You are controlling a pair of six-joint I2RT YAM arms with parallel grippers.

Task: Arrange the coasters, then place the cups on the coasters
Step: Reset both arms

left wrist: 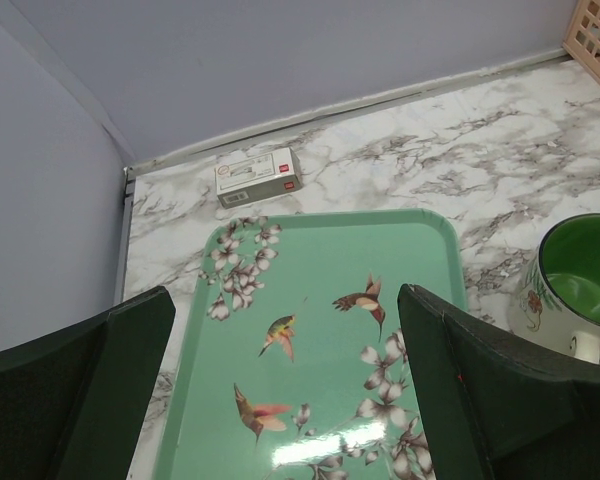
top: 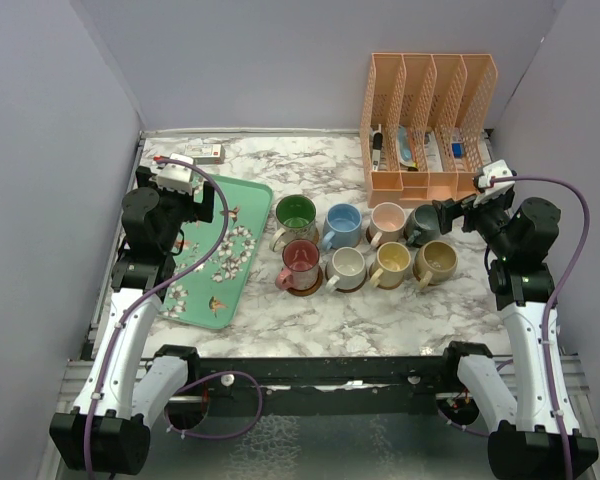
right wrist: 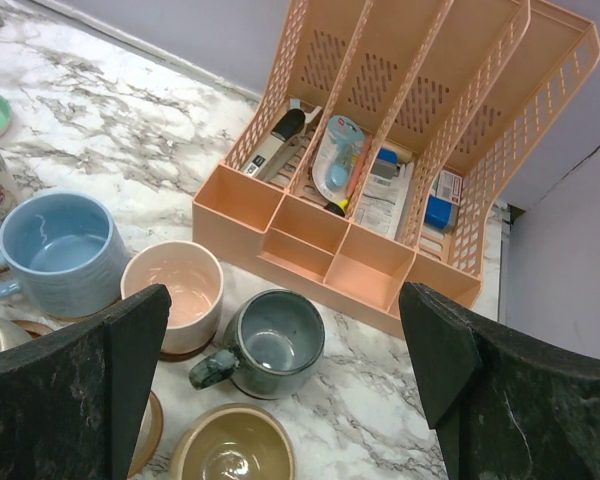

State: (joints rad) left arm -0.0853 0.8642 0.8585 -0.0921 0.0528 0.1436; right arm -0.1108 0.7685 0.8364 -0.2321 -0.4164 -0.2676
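Note:
Eight cups stand in two rows of four at the table's middle. The back row holds green, blue, pink and dark grey-teal. The front row holds red, cream, yellow and tan. Brown coasters show as rims under them, as under the red cup and the pink cup. My left gripper hangs open and empty above the tray. My right gripper is open and empty above the grey-teal cup.
A mint-green floral tray lies at the left, with a small white box behind it. A peach desk organizer holding pens and small items stands at the back right. Grey walls close in three sides.

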